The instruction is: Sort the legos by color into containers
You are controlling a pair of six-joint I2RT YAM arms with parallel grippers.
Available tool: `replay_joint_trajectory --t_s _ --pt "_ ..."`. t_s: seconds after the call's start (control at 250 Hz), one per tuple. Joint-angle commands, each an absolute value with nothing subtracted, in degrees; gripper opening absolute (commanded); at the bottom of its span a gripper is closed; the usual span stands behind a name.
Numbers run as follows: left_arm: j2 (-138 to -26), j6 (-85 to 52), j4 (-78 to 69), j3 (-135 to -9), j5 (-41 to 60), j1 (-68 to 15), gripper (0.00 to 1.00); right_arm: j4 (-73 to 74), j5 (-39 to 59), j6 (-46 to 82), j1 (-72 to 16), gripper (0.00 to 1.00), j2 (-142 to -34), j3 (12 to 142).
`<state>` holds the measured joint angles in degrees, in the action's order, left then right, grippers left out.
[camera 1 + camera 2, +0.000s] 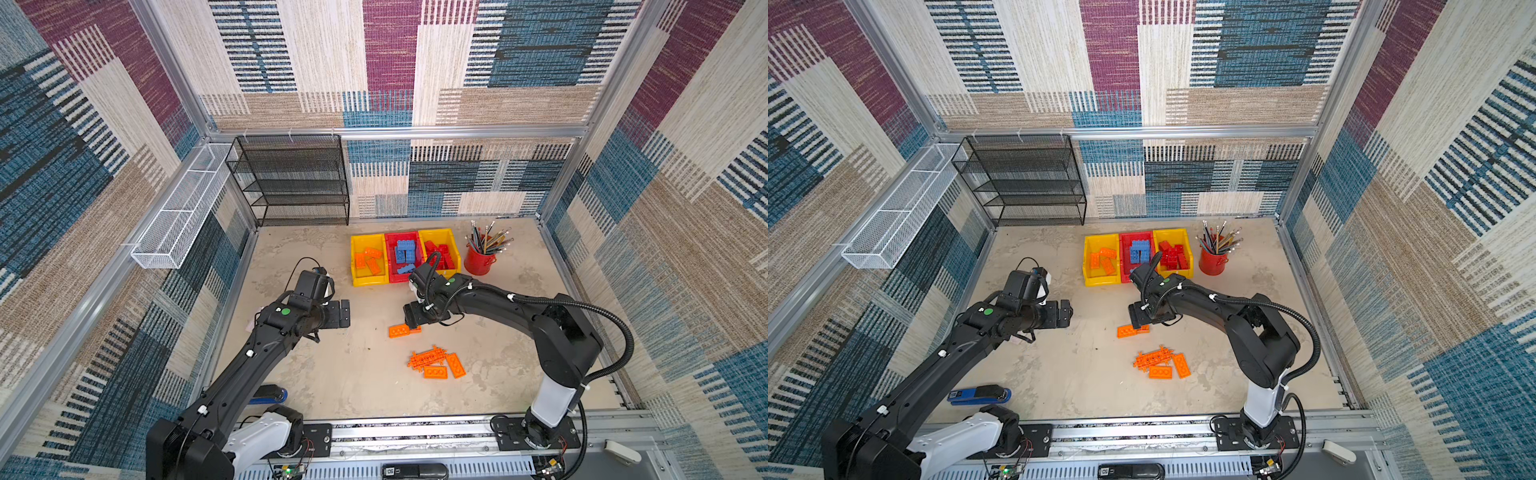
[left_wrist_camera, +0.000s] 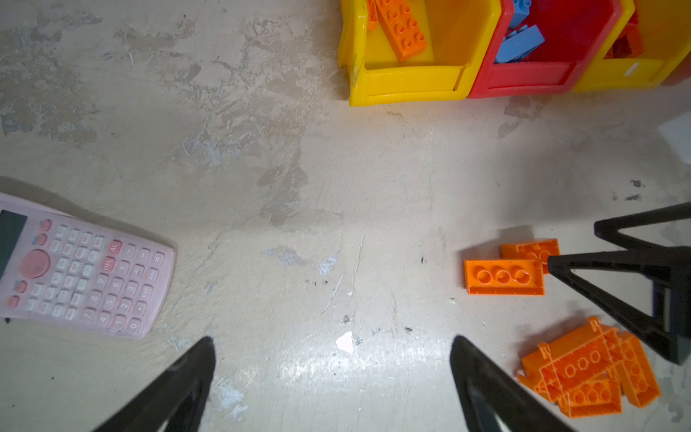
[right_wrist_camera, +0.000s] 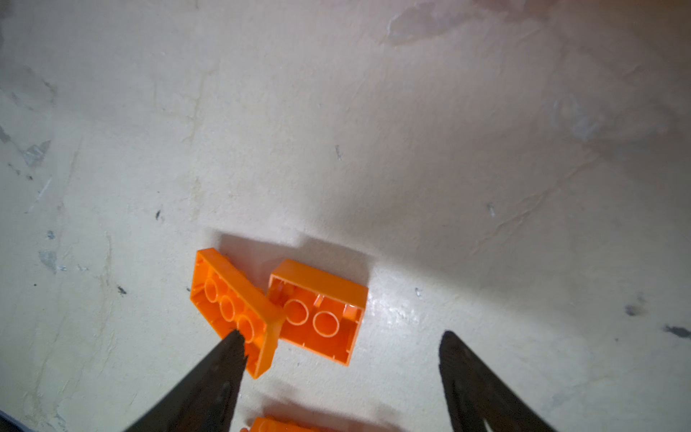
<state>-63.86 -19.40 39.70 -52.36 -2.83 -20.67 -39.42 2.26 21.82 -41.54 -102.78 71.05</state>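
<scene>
Since my right gripper, jaws apart, seemingly touches the long orange plastic brick at nine o'clock, I'd recentre over its squat upturned neighbour.

The red bin stands between two yellow bins and holds blue bricks. The bin left of it holds orange bricks, the right one red bricks. In front of it two loose bricks, orange, lie hollow side up, touching. Farther out a toothed plate is heaped with two more.
</scene>
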Motion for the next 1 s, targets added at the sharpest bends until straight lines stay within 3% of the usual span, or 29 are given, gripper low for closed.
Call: replay_joint_trajectory --t_s 0.0,0.312,0.56,0.996 --pt "-65.05 -17.75 38.54 -53.45 -2.44 -20.58 0.99 -40.67 -2.46 21.51 -41.47 0.81 -103.07 70.57" --pt "-67.80 -19.51 36.48 -54.06 -1.58 -20.65 0.99 -41.16 -1.75 15.49 -41.03 0.74 -100.90 67.86" --pt "-68.04 -19.69 36.88 -54.27 -3.25 -20.63 0.99 -41.04 0.63 9.53 -42.76 0.75 -101.65 68.27" --pt "-67.32 -18.51 39.22 -55.36 -5.31 -20.63 0.99 -40.59 -6.62 1.14 -45.97 0.80 -109.62 74.29"
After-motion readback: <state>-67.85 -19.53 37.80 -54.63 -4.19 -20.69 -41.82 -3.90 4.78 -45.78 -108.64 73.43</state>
